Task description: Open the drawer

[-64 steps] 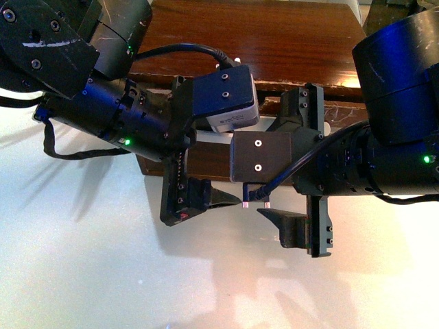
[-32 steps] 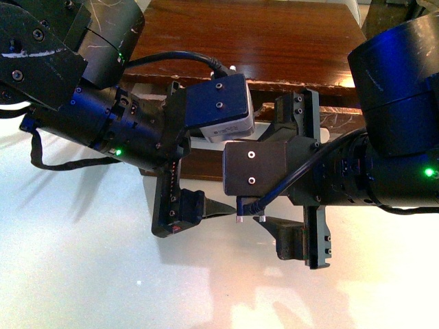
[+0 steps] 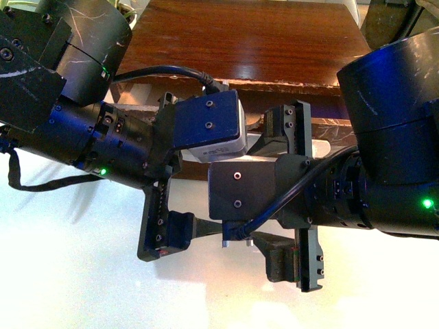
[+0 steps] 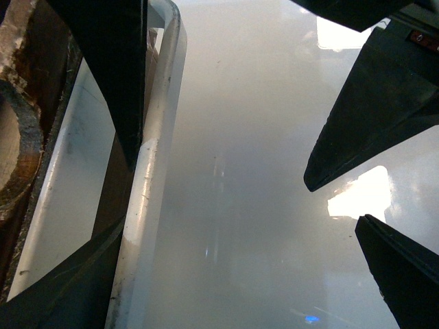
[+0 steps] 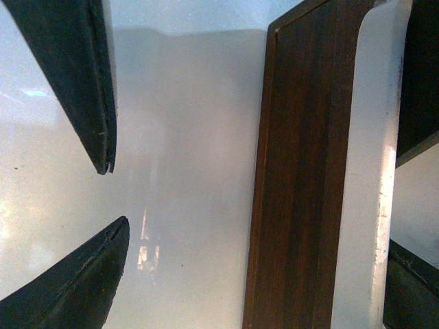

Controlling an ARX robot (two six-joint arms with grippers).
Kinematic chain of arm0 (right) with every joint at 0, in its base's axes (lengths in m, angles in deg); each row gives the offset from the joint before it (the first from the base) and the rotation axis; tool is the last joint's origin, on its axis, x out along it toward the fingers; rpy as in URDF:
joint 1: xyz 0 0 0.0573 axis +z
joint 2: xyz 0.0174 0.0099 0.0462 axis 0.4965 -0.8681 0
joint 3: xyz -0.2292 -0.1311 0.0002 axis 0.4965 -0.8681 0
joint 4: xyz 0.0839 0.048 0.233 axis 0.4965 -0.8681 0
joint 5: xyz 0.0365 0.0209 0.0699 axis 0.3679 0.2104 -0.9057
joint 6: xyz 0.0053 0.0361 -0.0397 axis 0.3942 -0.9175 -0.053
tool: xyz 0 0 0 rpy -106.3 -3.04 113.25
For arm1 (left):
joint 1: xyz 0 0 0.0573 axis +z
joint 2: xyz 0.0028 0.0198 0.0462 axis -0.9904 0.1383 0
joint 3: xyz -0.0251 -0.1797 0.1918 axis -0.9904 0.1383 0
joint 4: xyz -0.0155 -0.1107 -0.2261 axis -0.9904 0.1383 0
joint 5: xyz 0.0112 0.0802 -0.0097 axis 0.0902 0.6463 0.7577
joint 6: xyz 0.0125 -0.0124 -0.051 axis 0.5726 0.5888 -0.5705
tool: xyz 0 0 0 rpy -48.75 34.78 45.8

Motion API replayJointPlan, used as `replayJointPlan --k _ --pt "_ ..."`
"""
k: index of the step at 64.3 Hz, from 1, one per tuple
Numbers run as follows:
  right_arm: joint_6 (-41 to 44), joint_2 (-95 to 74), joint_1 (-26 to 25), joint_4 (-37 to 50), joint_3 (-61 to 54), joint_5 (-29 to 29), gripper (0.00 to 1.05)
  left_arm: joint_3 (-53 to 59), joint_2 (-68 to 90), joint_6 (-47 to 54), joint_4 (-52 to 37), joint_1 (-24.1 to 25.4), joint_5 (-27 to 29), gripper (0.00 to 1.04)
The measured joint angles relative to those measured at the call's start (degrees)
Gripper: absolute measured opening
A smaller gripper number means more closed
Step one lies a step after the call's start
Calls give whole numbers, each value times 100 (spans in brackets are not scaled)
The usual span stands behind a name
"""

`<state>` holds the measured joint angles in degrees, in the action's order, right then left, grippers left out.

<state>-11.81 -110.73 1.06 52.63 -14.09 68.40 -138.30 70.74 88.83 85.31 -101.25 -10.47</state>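
Left hand (image 4: 219, 175), right hand (image 5: 260, 161) wide open, straddling drawer (image 5: 295, 205) handle (image 5: 370, 205)

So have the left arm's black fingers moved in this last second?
Yes. The left arm's black fingers have slid down the front view, away from the fixed dark-brown wooden cabinet top and toward the robot.
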Motion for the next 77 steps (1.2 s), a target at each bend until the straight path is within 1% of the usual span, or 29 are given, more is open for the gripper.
replayJointPlan --k 40,77 --pt "-105 166 254 109 -323 79 96 531 -289 63 -164 20 -57 96" --pt "-229 247 621 221 -551 157 96 1073 -595 192 -238 107 -142 96"
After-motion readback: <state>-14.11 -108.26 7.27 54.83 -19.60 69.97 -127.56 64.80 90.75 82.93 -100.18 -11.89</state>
